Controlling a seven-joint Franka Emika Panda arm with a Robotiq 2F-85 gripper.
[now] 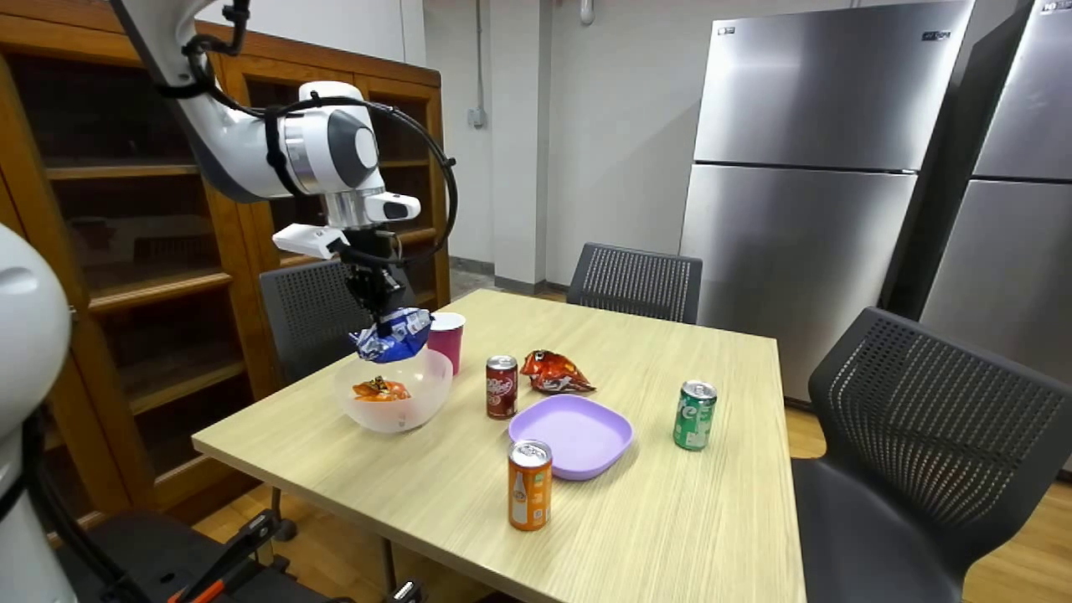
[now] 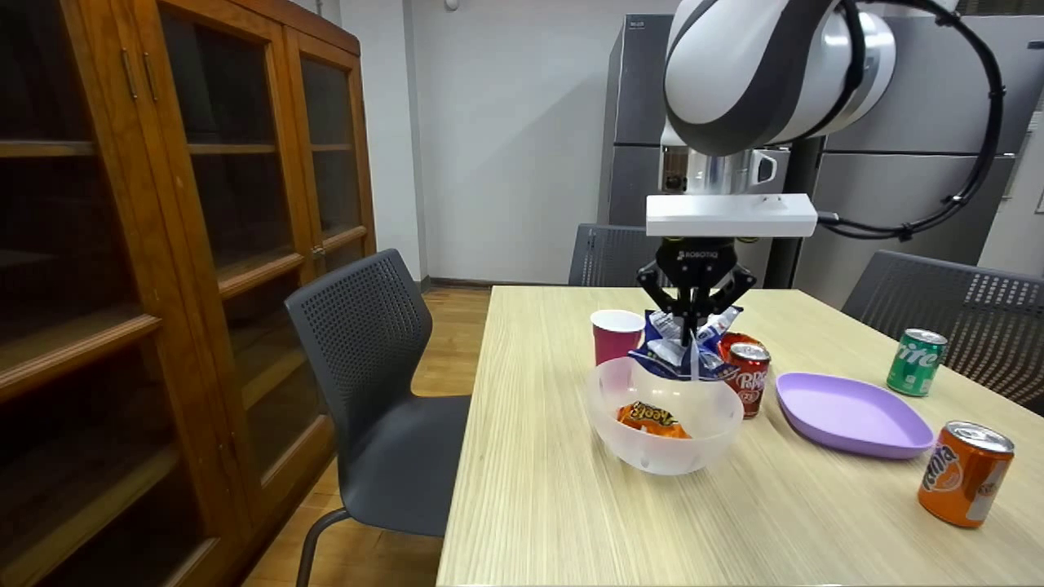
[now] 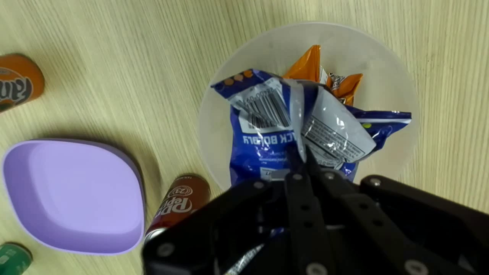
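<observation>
My gripper (image 3: 304, 158) is shut on a crumpled blue snack bag (image 3: 259, 143), pinching a fold of its foil between the fingertips. In both exterior views the blue bag (image 1: 402, 337) hangs from the gripper (image 2: 690, 330), over a translucent white bowl (image 2: 710, 428). An orange snack bag (image 2: 651, 419) lies in the bowl; from the wrist camera it is partly covered by the blue one. Whether the blue bag touches the bowl's rim is hard to tell. The lower part of the blue bag is hidden behind the fingers in the wrist view.
Close to the bowl stand a magenta cup (image 1: 446, 343) and a dark red can (image 1: 502, 387). A red snack bag (image 1: 553, 373) lies behind that can. Farther off are a purple plate (image 1: 578, 431), an orange can (image 1: 529, 490) and a green can (image 1: 694, 416). Chairs surround the table.
</observation>
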